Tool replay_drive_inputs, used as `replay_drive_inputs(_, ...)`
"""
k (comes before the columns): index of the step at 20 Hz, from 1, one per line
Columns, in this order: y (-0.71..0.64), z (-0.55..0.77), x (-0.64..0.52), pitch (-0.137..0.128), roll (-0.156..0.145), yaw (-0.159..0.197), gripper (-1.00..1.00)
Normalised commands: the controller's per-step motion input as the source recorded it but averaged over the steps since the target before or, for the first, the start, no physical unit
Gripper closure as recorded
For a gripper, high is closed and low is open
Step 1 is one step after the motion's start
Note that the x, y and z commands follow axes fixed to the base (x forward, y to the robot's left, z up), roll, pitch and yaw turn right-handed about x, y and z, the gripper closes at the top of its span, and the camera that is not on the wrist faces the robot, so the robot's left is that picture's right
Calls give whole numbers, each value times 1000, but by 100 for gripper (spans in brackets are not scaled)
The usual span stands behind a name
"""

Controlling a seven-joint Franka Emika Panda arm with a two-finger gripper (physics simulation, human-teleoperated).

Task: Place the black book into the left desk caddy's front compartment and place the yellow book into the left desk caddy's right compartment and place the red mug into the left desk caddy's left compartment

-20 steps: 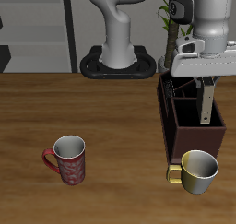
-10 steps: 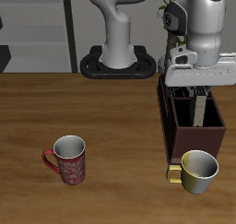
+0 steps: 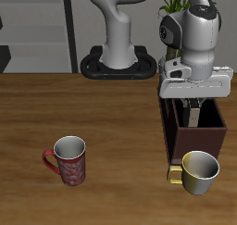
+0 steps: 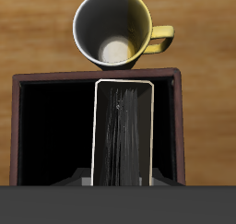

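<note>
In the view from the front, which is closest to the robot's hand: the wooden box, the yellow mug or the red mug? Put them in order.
1. The wooden box: right beneath the gripper, whose fingers reach down into it.
2. The yellow mug: just in front of the box, nearer the table's front edge.
3. The red mug: far across the table, standing alone.

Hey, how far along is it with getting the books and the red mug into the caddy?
Done: nothing I can confirm; no second book shows. In hand: the jaws hold a book upright inside the left desk caddy; which book and cell is unclear. Left: the red mug stands on the table, apart from the caddy.
</note>
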Motion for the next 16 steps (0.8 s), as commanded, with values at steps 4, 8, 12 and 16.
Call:
replay_drive_inputs(4,-88,-180,48,53,-11,14,100)
replay_drive_inputs(8,-75,-262,41,65,-12,30,100)
replay_drive_inputs(12,-61,-68,-13,42,-11,-9,-100)
replay_drive_inputs(16,-39,12,-54,1,3,3,-100)
